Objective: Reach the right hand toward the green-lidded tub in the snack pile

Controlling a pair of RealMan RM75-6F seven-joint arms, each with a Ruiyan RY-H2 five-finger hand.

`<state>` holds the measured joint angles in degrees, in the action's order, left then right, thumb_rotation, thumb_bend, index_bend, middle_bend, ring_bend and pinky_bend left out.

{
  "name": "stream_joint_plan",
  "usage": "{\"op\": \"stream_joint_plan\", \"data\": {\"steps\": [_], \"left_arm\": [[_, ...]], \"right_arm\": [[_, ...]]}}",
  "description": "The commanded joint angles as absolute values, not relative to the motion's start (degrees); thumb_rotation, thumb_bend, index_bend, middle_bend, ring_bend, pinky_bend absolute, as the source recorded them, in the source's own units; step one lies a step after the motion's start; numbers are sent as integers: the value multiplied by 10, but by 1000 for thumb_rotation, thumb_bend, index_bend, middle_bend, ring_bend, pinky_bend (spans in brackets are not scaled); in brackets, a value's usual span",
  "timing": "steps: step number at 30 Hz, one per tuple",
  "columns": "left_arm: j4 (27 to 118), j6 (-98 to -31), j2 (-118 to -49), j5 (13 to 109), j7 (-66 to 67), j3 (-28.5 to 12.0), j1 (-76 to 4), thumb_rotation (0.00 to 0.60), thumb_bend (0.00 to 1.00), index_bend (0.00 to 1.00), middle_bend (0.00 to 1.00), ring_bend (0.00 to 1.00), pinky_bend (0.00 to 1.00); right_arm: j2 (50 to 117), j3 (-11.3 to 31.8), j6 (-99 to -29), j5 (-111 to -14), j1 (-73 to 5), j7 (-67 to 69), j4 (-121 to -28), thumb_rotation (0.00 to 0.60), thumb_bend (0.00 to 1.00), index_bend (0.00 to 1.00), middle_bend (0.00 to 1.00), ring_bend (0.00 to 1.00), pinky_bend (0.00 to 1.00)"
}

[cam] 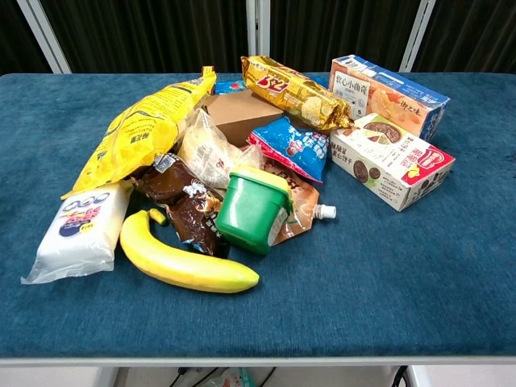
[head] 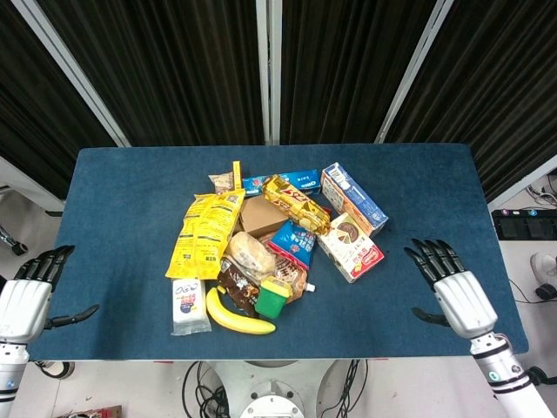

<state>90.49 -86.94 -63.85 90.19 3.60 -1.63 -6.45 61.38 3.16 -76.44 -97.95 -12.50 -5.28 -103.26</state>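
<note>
Right robot hand (head: pixel 459 296) over near right of bench (head: pixel 130 192), fingers spread, holding nothing. Left robot hand (head: pixel 24 296) off near left corner, likewise open and empty. Green-lidded tub (cam: pixel 251 211) at near edge of snack pile, touching banana (cam: pixel 185 262) and brown pouch. Best approached low from right, clear of red-and-white box (cam: pixel 391 159). Blue cloth surface; dark curtains at far side.

Blue-clothed table (head: pixel 122 218): snack pile mid-table, banana (cam: pixel 181 262) and white pouch (cam: pixel 81 230) at near edge.
</note>
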Motion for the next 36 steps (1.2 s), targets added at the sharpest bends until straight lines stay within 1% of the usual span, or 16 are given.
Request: {"op": "stream_joint_plan", "data": {"steps": [1, 7, 14, 19, 26, 31, 36], "left_arm": [[904, -868, -638, 900, 34, -16, -64, 283, 0, 73, 102, 119, 241], [901, -866, -636, 895, 31, -15, -62, 284, 0, 73, 102, 119, 241], [894, -866, -640, 889, 29, -11, -56, 283, 0, 73, 102, 119, 241], [890, -867, -639, 885, 21, -12, -53, 284, 0, 73, 102, 119, 241], [887, -867, -638, 887, 15, -14, -55, 286, 0, 73, 102, 119, 241], [885, -866, -639, 886, 13, -15, -56, 286, 0, 73, 102, 119, 241], [883, -865, -638, 884, 11, -14, -55, 286, 0, 74, 102, 119, 241]], "right_arm": [[637, 50, -701, -979, -170, -126, -1081, 600, 19, 0, 0, 0, 0], [686, 61, -602, -936, -231, -210, -1115, 600, 19, 0, 0, 0, 0], [752, 79, -544, -890, -287, -308, -1115, 600, 21, 0, 0, 0, 0], [792, 87, -505, -838, -326, -390, -1098, 600, 0, 0, 0, 0, 0], [839, 93, -492, -765, -363, -458, -1069, 600, 0, 0, 0, 0, 0], [875, 93, -494, -760, -385, -439, -1040, 600, 0, 0, 0, 0, 0], [896, 88, -490, -752, -402, -425, -1017, 600, 1, 0, 0, 0, 0]]}}
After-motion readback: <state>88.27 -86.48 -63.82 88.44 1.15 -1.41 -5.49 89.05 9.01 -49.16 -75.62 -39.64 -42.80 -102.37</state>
